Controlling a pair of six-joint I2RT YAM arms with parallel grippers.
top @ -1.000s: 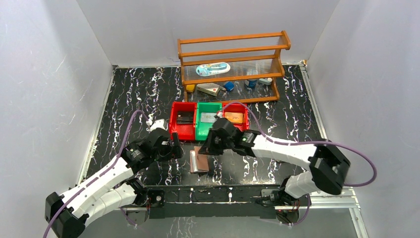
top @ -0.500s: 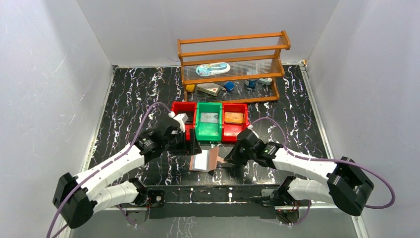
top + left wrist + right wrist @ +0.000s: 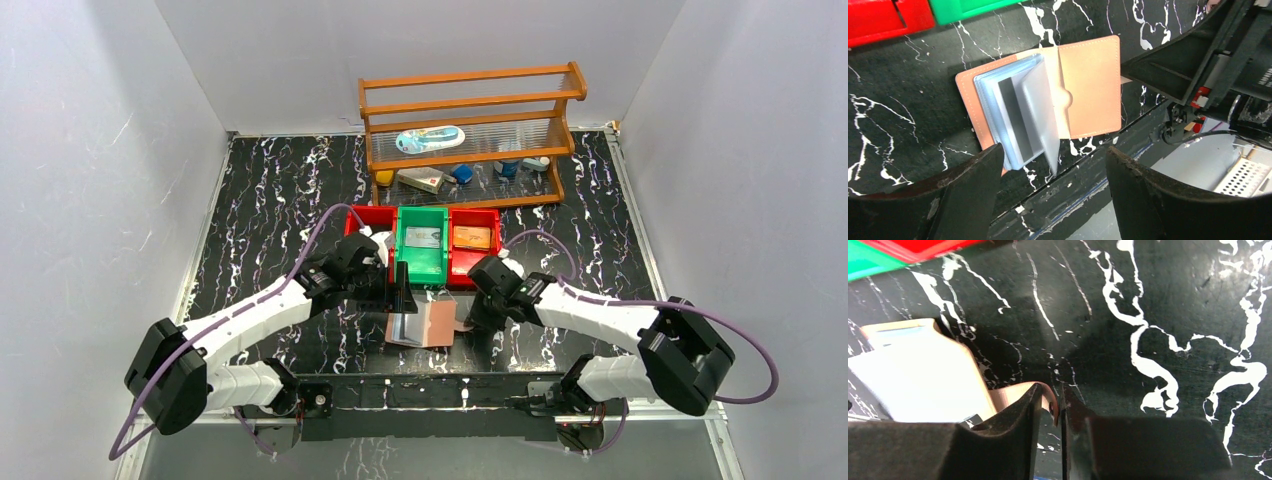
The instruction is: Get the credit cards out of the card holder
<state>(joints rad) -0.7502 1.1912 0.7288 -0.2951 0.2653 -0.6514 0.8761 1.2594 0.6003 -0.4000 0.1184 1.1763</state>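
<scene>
The card holder lies open on the marbled table beneath the wide-spread, empty left gripper, and the right gripper sets near-closed fingers around its snap tab, grip uncertain.

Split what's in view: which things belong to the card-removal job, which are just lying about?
Job:
- card holder, lying open on the table
- grey card in the green bin
- orange card in a red bin

Lying about:
- wooden rack
- small items on its shelves
</scene>
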